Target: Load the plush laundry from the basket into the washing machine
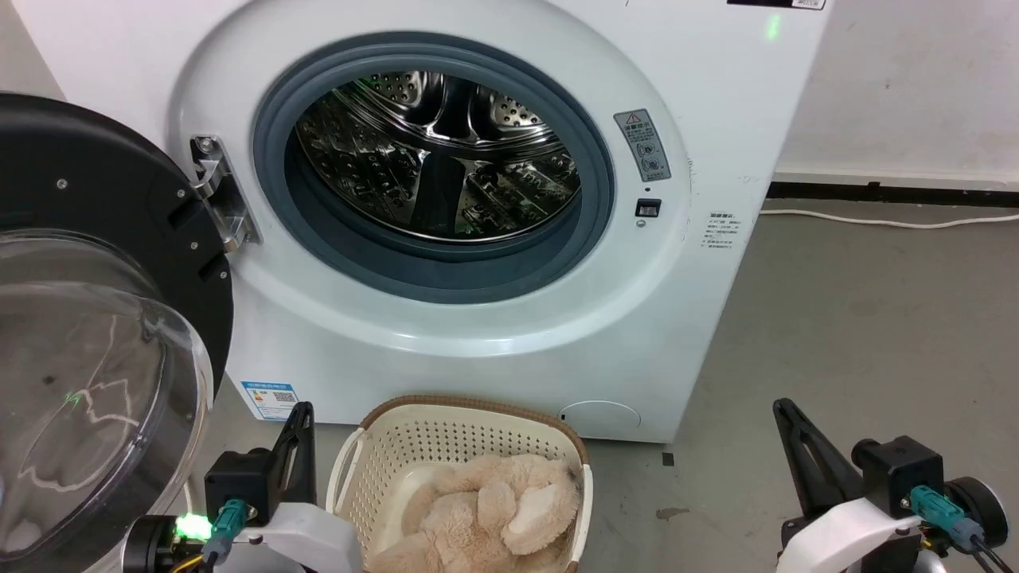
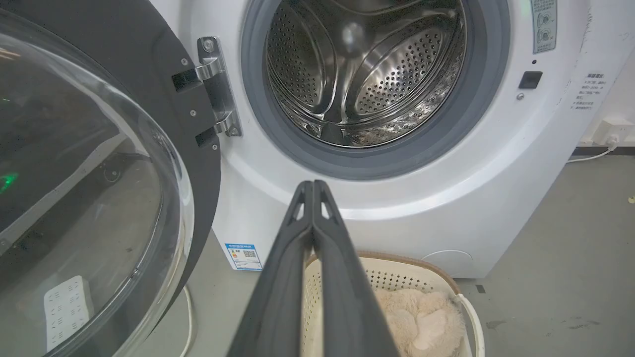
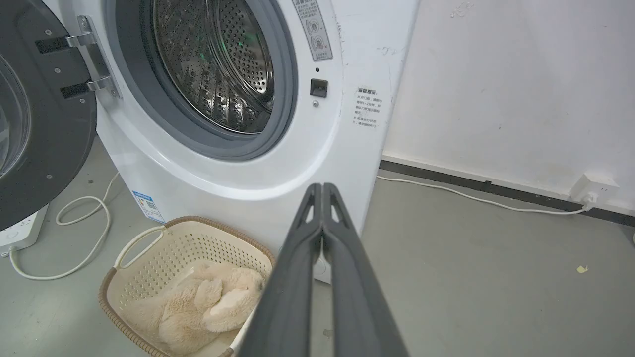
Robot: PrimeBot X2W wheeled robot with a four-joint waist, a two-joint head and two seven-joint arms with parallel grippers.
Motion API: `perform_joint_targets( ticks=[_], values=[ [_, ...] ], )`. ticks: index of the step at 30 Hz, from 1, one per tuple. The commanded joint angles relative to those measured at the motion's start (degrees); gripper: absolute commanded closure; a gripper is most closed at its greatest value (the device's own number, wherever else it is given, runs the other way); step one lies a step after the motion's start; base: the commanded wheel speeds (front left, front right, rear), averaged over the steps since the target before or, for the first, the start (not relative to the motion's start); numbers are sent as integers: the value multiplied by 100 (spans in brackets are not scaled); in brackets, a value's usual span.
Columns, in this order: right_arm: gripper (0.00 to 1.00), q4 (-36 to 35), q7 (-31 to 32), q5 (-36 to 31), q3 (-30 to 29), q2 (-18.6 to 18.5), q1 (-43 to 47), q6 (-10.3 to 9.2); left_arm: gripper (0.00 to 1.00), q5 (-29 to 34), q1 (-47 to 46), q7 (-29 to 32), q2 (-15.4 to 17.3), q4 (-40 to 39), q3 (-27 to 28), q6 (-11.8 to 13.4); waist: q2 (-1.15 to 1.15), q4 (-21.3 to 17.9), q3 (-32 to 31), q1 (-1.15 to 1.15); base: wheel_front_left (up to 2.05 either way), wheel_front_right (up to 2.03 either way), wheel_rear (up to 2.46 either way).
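Plush laundry [image 1: 486, 509] inside basket [image 1: 446, 434]

Basket [image 1: 470, 405] sat on floor [image 1: 844, 334] between left gripper [image 1: 302, 415] and right gripper [image 1: 785, 411], nearer the left. Plush laundry [image 1: 493, 509] lay in basket. Washing machine [image 1: 478, 350] stood beyond both grippers, behind basket; its door [image 1: 95, 239] hung open left of left gripper.
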Motion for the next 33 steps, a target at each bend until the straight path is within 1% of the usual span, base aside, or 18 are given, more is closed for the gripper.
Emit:
perform_joint_targets(
  ticks=[1,2,3,20,33],
  values=[
    [0,2,0,2,1,0,1,0,0,0,3,0,0,2,-2,2,0,0,0,0,0,0,0],
    [100,5,-2,8,2,0,3,0,100,-5,6,-3,0,3,-6,2,0,0,0,0,0,0,0],
    [0,6,0,3,2,0,2,0,0,-1,6,0,0,4,-6,2,0,0,0,0,0,0,0],
    [0,43,-199,274,32,-2,102,1,0,-277,26,-197,0,55,-205,39,0,-8,66,0,0,0,0],
    [0,-28,-343,478,-14,-3,73,1,0,-453,-252,-336,0,310,-427,-20,0,-111,328,0,0,0,0]
  ],
)
